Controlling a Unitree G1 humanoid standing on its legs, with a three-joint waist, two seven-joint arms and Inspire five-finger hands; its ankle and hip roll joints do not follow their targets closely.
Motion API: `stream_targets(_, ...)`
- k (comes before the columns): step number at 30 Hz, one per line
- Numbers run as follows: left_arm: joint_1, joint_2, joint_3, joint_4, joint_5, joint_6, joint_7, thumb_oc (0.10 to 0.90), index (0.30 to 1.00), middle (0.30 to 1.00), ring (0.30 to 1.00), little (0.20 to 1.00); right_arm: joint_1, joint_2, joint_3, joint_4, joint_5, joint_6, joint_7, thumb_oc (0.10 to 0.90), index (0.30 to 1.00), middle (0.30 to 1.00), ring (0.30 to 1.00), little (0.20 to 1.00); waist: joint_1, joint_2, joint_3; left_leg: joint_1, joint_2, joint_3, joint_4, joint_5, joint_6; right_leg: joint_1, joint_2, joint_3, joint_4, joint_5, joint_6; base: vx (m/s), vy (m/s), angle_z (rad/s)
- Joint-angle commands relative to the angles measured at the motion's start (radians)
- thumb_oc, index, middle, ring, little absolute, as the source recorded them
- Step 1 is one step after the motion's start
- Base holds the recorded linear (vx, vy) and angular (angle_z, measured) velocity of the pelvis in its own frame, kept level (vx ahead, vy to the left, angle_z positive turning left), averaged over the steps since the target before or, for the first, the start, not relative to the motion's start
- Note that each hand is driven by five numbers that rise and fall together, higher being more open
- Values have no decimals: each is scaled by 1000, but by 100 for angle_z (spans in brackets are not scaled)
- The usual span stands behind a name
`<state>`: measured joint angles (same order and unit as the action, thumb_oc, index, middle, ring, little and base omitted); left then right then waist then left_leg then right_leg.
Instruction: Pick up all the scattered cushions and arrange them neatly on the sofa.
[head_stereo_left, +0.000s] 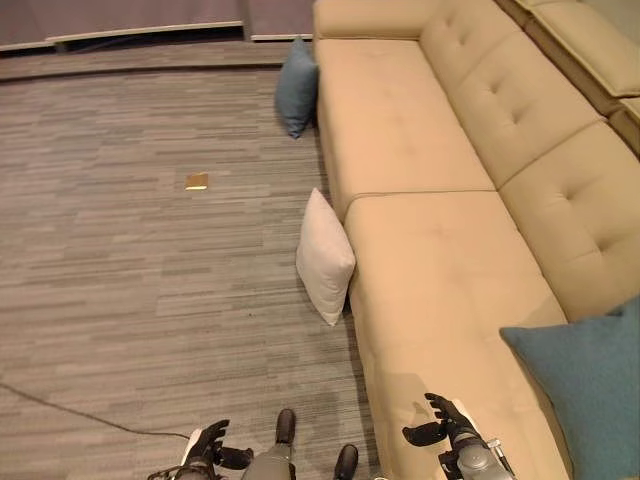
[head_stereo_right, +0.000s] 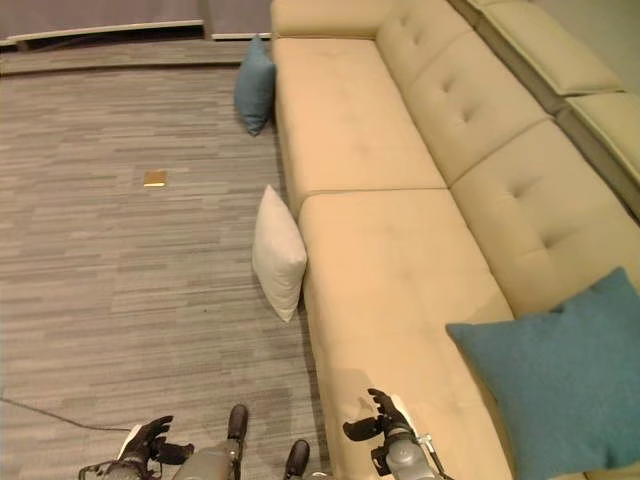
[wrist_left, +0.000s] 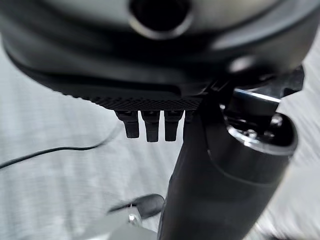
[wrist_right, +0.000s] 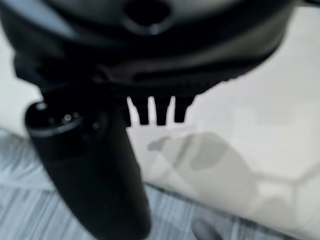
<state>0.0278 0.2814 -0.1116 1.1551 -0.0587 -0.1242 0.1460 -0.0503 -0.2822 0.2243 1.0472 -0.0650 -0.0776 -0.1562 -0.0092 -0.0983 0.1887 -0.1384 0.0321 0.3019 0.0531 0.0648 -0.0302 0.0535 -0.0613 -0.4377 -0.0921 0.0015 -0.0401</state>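
Note:
A long beige sofa (head_stereo_left: 440, 250) runs along the right side. A white cushion (head_stereo_left: 325, 257) stands on the floor, leaning against the sofa's front. Farther off, a blue-grey cushion (head_stereo_left: 297, 86) leans against the sofa's front near its far end. A teal cushion (head_stereo_left: 590, 385) rests on the seat at the near right, against the backrest. My left hand (head_stereo_left: 207, 445) hangs low over the floor, fingers relaxed and holding nothing. My right hand (head_stereo_left: 445, 423) hovers over the sofa seat's near edge, open and empty; its fingers (wrist_right: 157, 109) show straight in the right wrist view.
Grey striped carpet (head_stereo_left: 130, 270) covers the floor on the left. A small tan square (head_stereo_left: 196, 181) lies on it. A low wall base (head_stereo_left: 140, 35) runs along the far edge.

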Motion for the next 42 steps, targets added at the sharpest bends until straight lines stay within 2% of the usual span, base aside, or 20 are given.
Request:
stream_targets(1,4,19,-4,-2,7,-18,1,800,900,900,900,900,39,-14,-17,-2,-14,-14,-22,800,900,900,900,900,-40,-2,-58,37,1,-8,7,-110,-1,-17,-20,124,66,-74,127,170,79,130)
stream_targets(6,26,32,22,18,20,-9,-5,800,900,900,900,900,37,5,-8,17,-26,-8,-26,800,900,900,900,900,-36,-17,-83,80,-11,-8,-56,-117,14,-4,-26,111,91,-79,143,143,120,38)
stream_targets(9,27,44,30,18,26,-9,-9,800,900,900,900,900,28,21,3,23,-33,-8,-17,800,900,900,900,900,-21,-23,-75,106,-30,-16,-76,-128,37,-21,-52,119,201,-84,160,113,194,20)
stream_targets(12,16,67,27,13,37,-7,-4,800,900,900,900,900,11,32,10,17,-35,-8,-13,800,900,900,900,900,-28,-13,-49,122,-37,-16,-94,-109,59,-109,-91,145,394,9,183,50,194,18)
stream_targets(14,6,77,14,6,50,-10,-4,800,900,900,900,900,11,36,14,10,-34,-10,-9,800,900,900,900,900,-44,3,-39,150,-35,-39,-120,-108,60,-170,-68,203,478,14,186,141,143,44)
stream_targets(15,-8,77,-2,-6,48,-12,-6,800,900,900,900,900,13,34,13,6,-25,-10,-9,800,900,900,900,900,-71,17,-32,177,-38,-73,-132,-114,56,-225,-16,267,483,-8,168,342,109,71)
stream_targets(18,-33,73,-25,-6,50,-10,-12,800,900,900,900,900,11,30,4,21,-11,-4,-11,800,900,900,900,900,-97,20,-25,209,-56,-119,-138,-135,50,-269,12,283,373,-3,156,280,25,108)
stream_targets(21,-49,67,-29,16,62,-4,-15,800,900,900,900,900,10,27,-1,32,-18,3,-9,800,900,900,900,900,-119,4,-25,272,-90,-184,-138,-181,42,-302,7,247,182,73,186,429,-40,48)
stream_targets(24,-44,59,-29,30,68,-3,-14,800,900,900,900,900,19,24,-2,27,-24,3,-8,800,900,900,900,900,-128,4,-28,306,-98,-201,-136,-204,40,-298,6,219,164,83,185,324,-35,53)
stream_targets(25,-28,43,-30,44,78,2,-12,800,900,900,900,900,45,19,-6,28,-26,3,-5,800,900,900,900,900,-138,5,-53,344,-109,-217,-105,-254,39,-269,12,225,175,68,160,685,-107,78)
stream_targets(26,-11,30,-28,49,72,4,-12,800,900,900,900,900,65,14,-18,24,-21,3,-3,800,900,900,900,900,-150,15,-72,345,-87,-204,-31,-260,1,-233,14,207,176,46,143,576,-101,84)
stream_targets(27,-11,30,-28,49,72,4,-12,800,900,900,900,900,65,14,-18,24,-21,3,-3,800,900,900,900,900,-151,16,-72,344,-86,-204,-28,-262,0,-232,14,206,175,46,143,442,-164,84)
stream_targets(28,-5,21,-31,30,52,3,-10,800,900,900,900,900,58,1,-14,8,-17,-1,-4,800,900,900,900,900,-146,-4,-61,238,-53,-162,245,-162,-75,-160,13,217,147,32,119,205,-112,53)
stream_targets(29,-5,21,-31,30,52,4,-10,800,900,900,900,900,58,1,-14,8,-17,-1,-4,800,900,900,900,900,-146,-3,-61,232,-51,-162,254,-166,-76,-161,14,216,146,32,119,236,-147,29)
stream_targets(30,-10,23,-30,23,43,5,-6,800,900,900,900,900,51,-5,-13,5,-15,-2,-9,800,900,900,900,900,-138,-16,-53,186,-42,-151,347,-144,-84,-145,12,225,140,28,107,109,-93,-32)
stream_targets(32,-23,33,-30,9,23,6,-2,800,900,900,900,900,45,-12,-10,6,4,4,-14,800,900,900,900,900,-113,-44,-45,86,4,-106,419,-165,-52,-107,12,250,127,-4,90,186,-91,-51)
stream_targets(34,-22,37,-33,3,20,5,-4,800,900,900,900,900,44,-12,-6,12,4,7,-17,800,900,900,900,900,-98,-59,-44,44,17,-103,356,-205,-23,-85,9,272,115,-18,98,216,17,-51)
stream_targets(36,-16,42,-33,2,21,4,1,800,900,900,900,900,41,-9,4,19,-1,8,-21,800,900,900,900,900,-73,-54,-41,6,15,-161,171,-150,-22,-51,28,320,97,-39,108,266,118,-49)
stream_targets(39,-16,38,-36,10,12,2,0,800,900,900,900,900,37,-6,12,27,-12,8,-26,800,900,900,900,900,-48,-37,-33,-42,15,-263,43,-41,-46,-14,59,379,98,-59,107,214,125,-57)
stream_targets(42,1,33,-38,26,33,11,-5,800,900,900,900,900,42,7,17,43,-36,10,-23,800,900,900,900,900,-49,-21,-52,9,8,-268,-31,-34,-32,1,63,417,147,-89,115,237,202,-91)
